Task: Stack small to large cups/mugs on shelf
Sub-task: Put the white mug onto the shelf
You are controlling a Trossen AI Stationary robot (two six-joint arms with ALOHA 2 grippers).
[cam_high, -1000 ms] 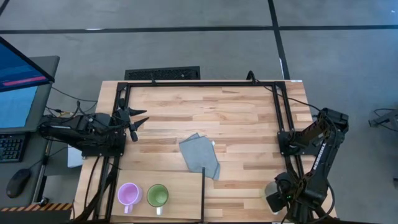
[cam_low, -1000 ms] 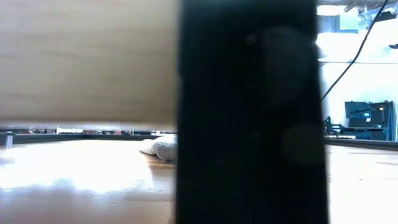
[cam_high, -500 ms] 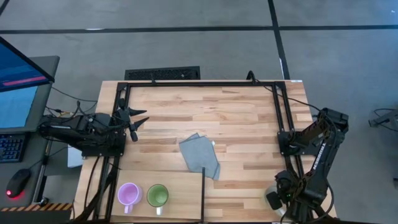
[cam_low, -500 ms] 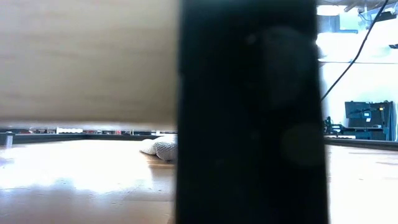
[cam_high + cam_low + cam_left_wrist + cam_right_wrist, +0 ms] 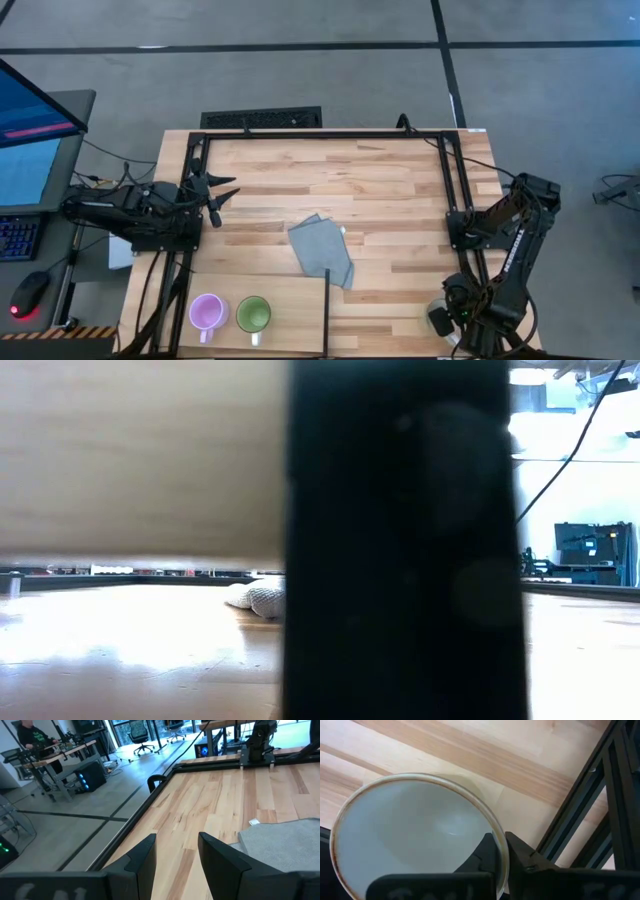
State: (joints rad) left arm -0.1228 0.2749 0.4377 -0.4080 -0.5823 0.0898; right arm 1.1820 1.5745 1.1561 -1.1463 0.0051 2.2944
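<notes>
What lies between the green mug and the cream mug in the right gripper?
In the high view, a black frame rail and bare tabletop separate the green mug from the cream mug; the grey cloth lies farther back.

A grey cloth (image 5: 322, 252) interrupts the tabletop (image 5: 380, 190).

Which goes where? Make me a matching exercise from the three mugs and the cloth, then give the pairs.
1 purple mug
2 green mug
3 cream mug
4 grey cloth

A rim pinched by right gripper
B lying mid-tabletop
C on shelf, nearer the left arm
D on shelf, beside the purple one

Pairs: 1-C, 2-D, 3-A, 4-B
</notes>
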